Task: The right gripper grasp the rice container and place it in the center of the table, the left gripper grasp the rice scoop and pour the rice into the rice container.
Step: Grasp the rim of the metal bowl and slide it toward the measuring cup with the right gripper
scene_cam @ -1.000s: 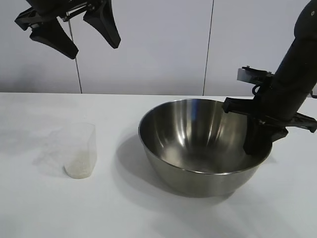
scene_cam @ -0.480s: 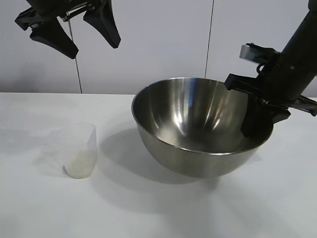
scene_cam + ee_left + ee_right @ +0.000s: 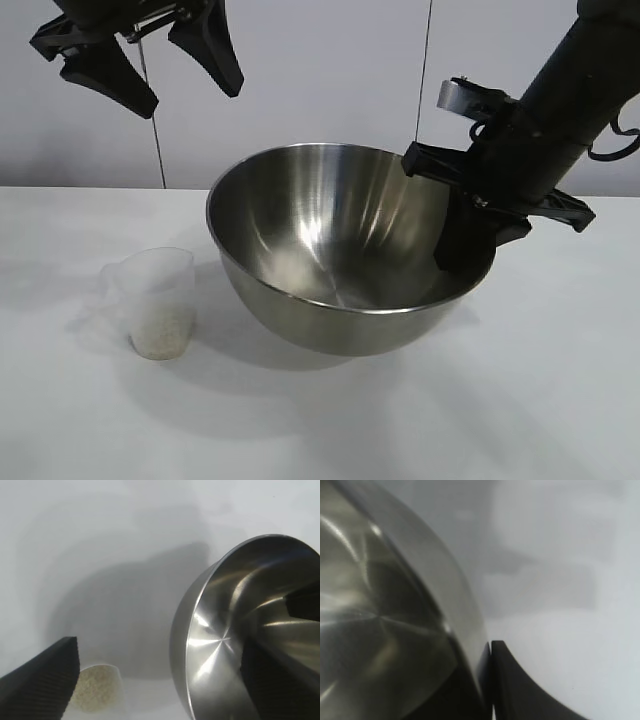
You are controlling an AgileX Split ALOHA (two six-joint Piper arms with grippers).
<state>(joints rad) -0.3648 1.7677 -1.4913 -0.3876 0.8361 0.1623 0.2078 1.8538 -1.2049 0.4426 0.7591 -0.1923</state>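
The rice container (image 3: pixel 330 250), a large shiny steel bowl, is tilted and held off the table near the middle. My right gripper (image 3: pixel 468 240) is shut on its right rim, one finger inside the bowl and one outside; the rim (image 3: pixel 465 615) shows pinched in the right wrist view. The rice scoop (image 3: pixel 158 300), a small clear plastic cup with rice (image 3: pixel 160 335) in its bottom, stands upright on the table (image 3: pixel 330 430) left of the bowl. My left gripper (image 3: pixel 150 70) hangs open and empty high above the scoop. The left wrist view shows the rice (image 3: pixel 97 692) and the bowl (image 3: pixel 225 645).
White wall panels stand behind the table. The bowl's shadow falls on the tabletop between the bowl and the scoop. There is bare tabletop in front of the bowl and at the right.
My right gripper has lifted the bowl off the table, tilted it, and carried it leftward toward the scoop. The left gripper and the scoop have not moved.
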